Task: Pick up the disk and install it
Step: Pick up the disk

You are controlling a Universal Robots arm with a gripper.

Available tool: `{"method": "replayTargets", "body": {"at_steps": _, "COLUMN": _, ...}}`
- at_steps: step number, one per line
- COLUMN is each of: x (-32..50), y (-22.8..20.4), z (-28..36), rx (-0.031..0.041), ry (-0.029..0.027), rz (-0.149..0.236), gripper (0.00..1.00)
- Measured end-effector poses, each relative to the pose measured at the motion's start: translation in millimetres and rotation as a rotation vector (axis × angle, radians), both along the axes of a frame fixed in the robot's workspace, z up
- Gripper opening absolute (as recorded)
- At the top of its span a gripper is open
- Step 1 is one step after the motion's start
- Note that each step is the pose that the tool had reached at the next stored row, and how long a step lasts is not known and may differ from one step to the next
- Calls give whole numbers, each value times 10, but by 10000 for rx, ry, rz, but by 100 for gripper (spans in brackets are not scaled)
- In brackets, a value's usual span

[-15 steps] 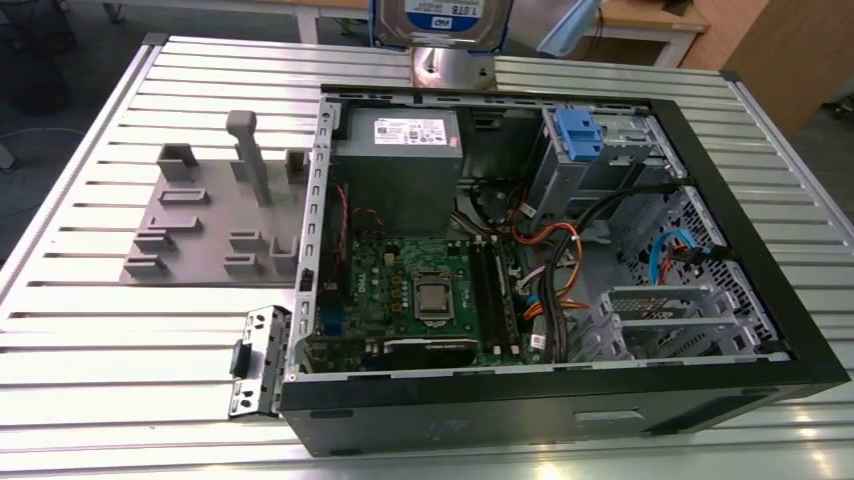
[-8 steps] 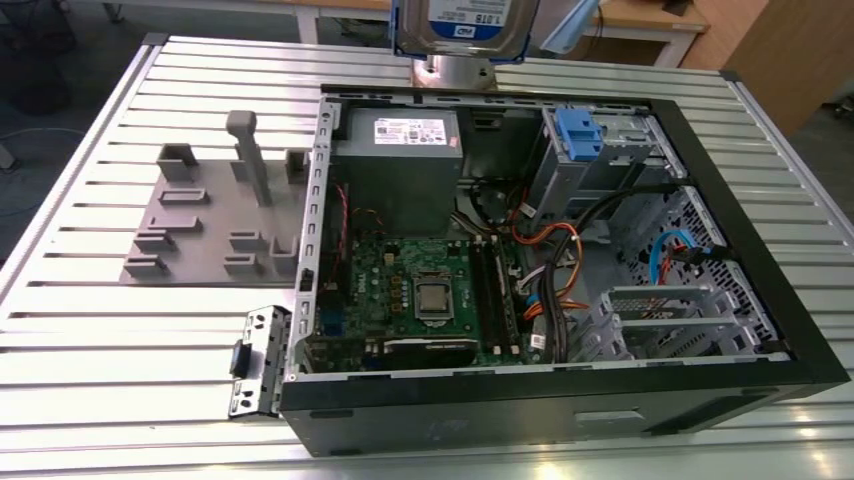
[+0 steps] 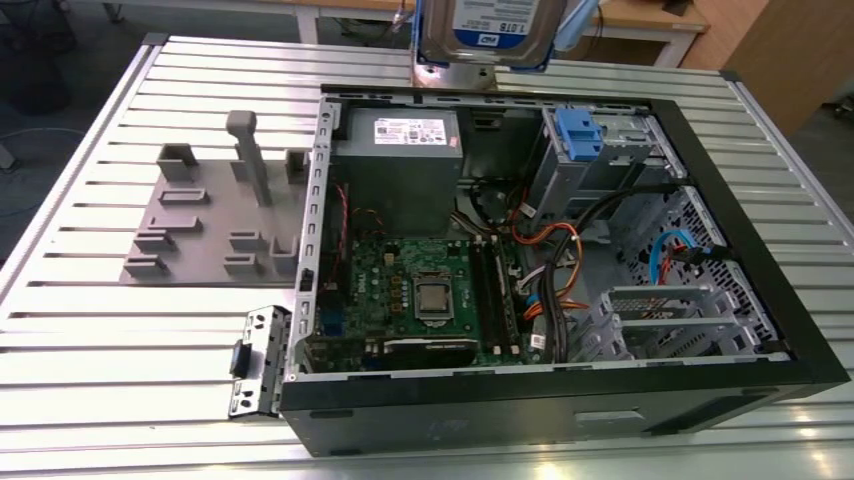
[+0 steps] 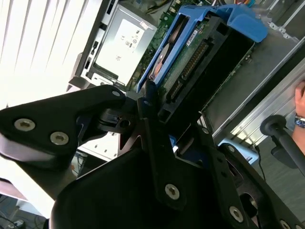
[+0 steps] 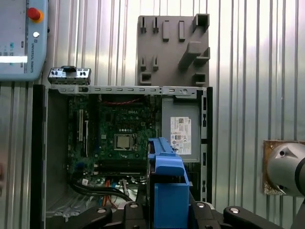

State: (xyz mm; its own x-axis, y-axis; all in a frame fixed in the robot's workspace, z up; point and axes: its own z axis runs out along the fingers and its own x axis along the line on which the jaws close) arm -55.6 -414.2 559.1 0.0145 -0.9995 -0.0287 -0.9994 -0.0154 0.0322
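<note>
At the exterior view's top centre, the disk (image 3: 487, 30) hangs upright (gripper (image 4: 174, 114) clamped on it), drive bay (image 3: 607, 165) lower right.

disk (image 3: 487, 28) above computer case (image 3: 750, 232), case on table (image 3: 107, 335), fixture plate (image 3: 200, 245) beside case

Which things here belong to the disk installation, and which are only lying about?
For the job: the disk, held by the pincer; the open computer case.
Lying about: the grey fixture plate; the control pendant.
</note>
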Motion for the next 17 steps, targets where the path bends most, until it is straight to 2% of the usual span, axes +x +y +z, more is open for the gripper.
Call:
{"method": "replayTargets", "body": {"at_steps": 5, "x": 76, "y": -68, "z": -14, "rx": 8, "ry": 3, "rz": 1, "gripper": 36}}
{"method": "replayTargets", "body": {"at_steps": 17, "x": 186, "y": -205, "z": -41, "rx": 16, "ry": 3, "rz": 0, "gripper": 36}}
